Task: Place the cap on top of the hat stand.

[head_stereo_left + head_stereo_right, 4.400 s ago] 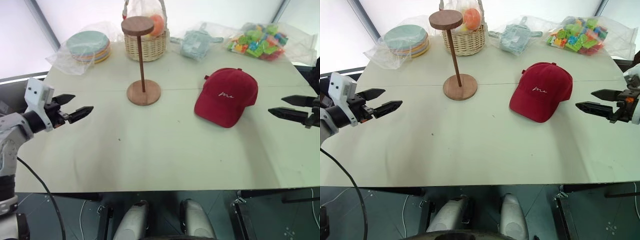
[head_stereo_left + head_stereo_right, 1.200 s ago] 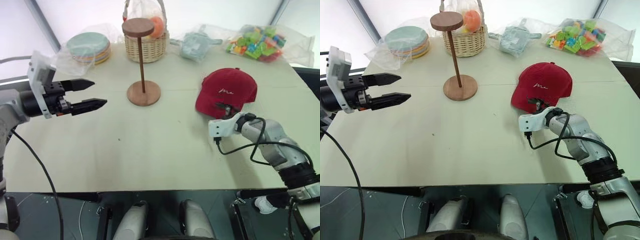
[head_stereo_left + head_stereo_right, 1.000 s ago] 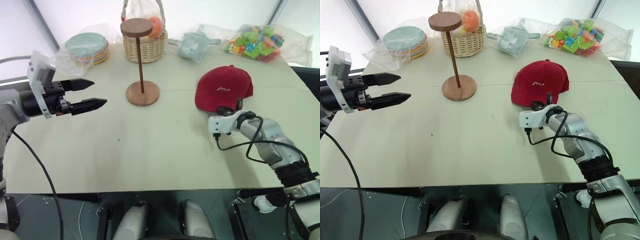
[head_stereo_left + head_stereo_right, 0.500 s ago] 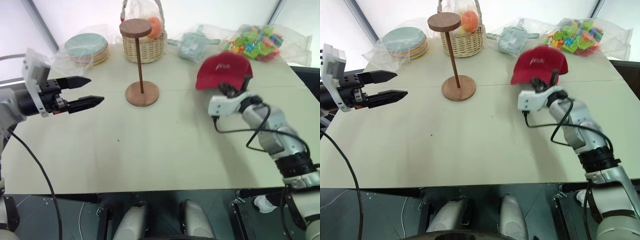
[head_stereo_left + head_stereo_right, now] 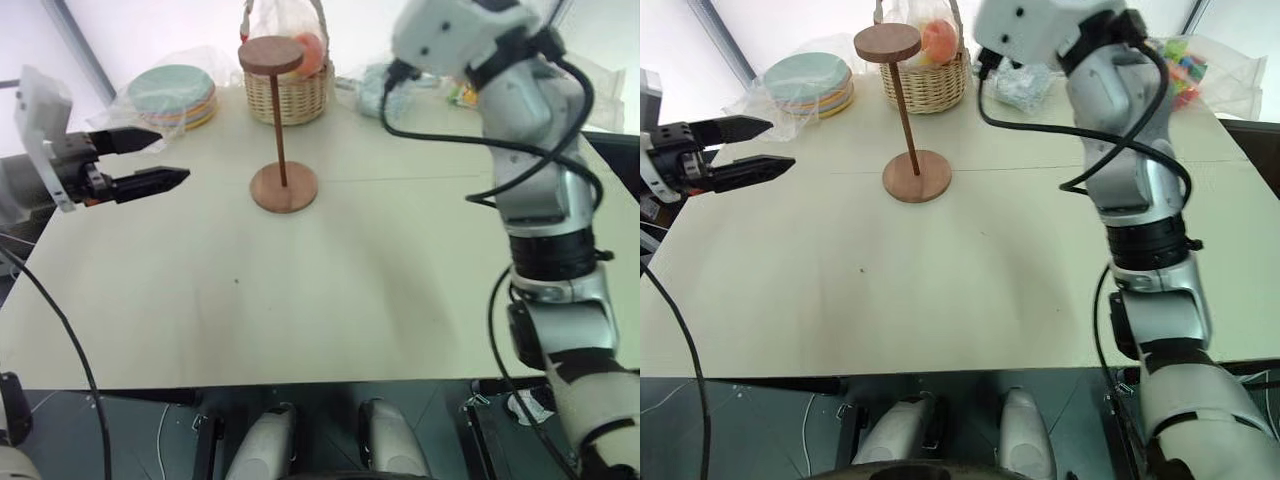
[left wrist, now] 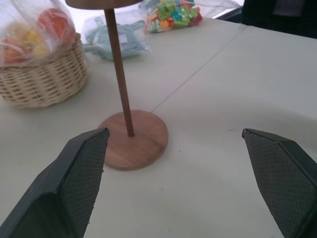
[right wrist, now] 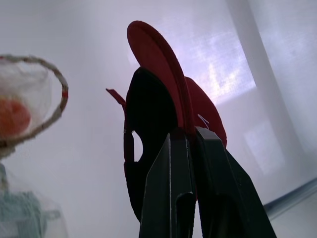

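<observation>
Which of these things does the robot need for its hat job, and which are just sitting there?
Needed:
cap, pinched in the right gripper
hat stand, top disc bare

Just sitting there:
wicker basket with bagged fruit
stack of plates in a bag
bagged bright blocks
pale blue bagged thing
left gripper, open, holding nothing

Pale table [image 5: 330, 300], hat stand [image 5: 282, 130], wicker basket [image 5: 290, 95], perhaps bagged plates [image 5: 178, 95]

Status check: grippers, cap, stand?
Right gripper shut on cap, held aloft. Left gripper open, beside hat stand. Stand top bare, nothing blocking.
</observation>
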### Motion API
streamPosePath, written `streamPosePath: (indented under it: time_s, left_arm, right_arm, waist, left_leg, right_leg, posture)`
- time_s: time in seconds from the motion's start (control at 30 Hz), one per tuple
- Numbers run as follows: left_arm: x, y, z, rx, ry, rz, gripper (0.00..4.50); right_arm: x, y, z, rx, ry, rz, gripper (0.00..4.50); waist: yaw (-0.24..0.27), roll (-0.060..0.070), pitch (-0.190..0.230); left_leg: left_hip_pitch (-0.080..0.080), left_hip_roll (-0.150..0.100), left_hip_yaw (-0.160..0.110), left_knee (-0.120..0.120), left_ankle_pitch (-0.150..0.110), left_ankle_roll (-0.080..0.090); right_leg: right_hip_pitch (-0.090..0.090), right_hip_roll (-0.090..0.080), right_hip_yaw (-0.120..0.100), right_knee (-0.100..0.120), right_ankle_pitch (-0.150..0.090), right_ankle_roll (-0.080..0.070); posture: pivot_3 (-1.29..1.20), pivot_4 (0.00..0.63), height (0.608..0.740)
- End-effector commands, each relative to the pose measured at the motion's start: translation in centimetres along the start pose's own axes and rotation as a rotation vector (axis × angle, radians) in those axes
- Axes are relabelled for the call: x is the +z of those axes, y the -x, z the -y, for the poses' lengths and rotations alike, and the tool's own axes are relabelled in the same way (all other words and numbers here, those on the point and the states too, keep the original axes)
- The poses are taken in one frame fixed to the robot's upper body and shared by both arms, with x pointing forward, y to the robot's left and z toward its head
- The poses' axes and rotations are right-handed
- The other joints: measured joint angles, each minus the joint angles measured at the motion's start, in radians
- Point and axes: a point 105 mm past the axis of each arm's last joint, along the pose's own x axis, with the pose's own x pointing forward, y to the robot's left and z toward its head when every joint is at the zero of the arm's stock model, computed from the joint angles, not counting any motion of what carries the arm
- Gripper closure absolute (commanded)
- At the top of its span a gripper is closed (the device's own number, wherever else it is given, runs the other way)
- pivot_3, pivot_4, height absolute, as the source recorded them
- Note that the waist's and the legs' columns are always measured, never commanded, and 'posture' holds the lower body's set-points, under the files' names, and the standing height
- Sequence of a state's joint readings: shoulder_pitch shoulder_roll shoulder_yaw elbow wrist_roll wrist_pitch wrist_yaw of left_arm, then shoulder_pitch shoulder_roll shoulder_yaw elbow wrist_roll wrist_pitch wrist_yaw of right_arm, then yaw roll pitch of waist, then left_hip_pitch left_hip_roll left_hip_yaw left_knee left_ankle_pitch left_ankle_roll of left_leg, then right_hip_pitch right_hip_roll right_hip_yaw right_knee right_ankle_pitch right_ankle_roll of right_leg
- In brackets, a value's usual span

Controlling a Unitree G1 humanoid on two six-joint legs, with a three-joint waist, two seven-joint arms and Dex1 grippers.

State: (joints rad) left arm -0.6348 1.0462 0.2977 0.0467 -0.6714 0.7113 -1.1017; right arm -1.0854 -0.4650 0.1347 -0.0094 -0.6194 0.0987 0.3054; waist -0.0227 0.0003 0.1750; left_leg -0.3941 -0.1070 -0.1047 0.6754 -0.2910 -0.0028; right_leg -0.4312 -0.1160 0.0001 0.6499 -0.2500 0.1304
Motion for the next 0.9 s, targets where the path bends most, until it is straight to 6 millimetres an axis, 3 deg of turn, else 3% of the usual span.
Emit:
streamPosePath:
  time_s: [0.03, 0.27, 0.57, 0.9]
  left_arm:
    - [2.6, 1.6, -1.1, 0.085, -0.056, 0.073, 0.00]
    - [3.0, 3.0, -1.6, 0.199, -0.048, 0.124, 0.00]
    - [2.3, 3.7, -1.1, 0.241, -0.025, 0.120, 0.00]
    - [2.3, 3.0, -1.3, 0.229, -0.015, 0.132, 0.00]
  right_arm:
    - [3.7, -0.5, -0.8, 0.006, -0.078, 0.136, 4.49]
    - [7.7, -1.1, -4.1, 0.047, -0.169, 0.263, 4.49]
    - [10.4, -0.1, -8.0, 0.178, -0.084, 0.325, 4.49]
    - [9.7, 1.8, -9.9, 0.273, -0.014, 0.316, 4.49]
  waist:
    - [-0.004, 0.000, 0.000]
    - [-0.022, 0.000, 0.000]
    - [-0.023, 0.000, 0.000]
    - [-0.023, -0.001, 0.000]
  left_leg:
    - [0.000, 0.000, 0.000, 0.000, 0.000, 0.000]
    - [-0.001, 0.000, -0.001, -0.001, 0.000, 0.000]
    - [-0.001, 0.000, -0.001, -0.004, 0.001, -0.001]
    - [-0.001, 0.000, -0.001, -0.007, 0.002, -0.002]
  right_leg:
    - [0.000, 0.000, 0.000, 0.000, 0.000, 0.000]
    - [-0.001, 0.000, 0.000, 0.000, 0.000, 0.000]
    - [-0.004, 0.000, 0.000, 0.000, 0.000, 0.000]
    - [-0.005, 0.000, 0.000, 0.000, 0.000, 0.000]
  posture:
    - [0.00, 0.150, 0.740]
    - [0.00, 0.150, 0.740]
    - [0.00, 0.150, 0.740]
    - [0.00, 0.150, 0.740]
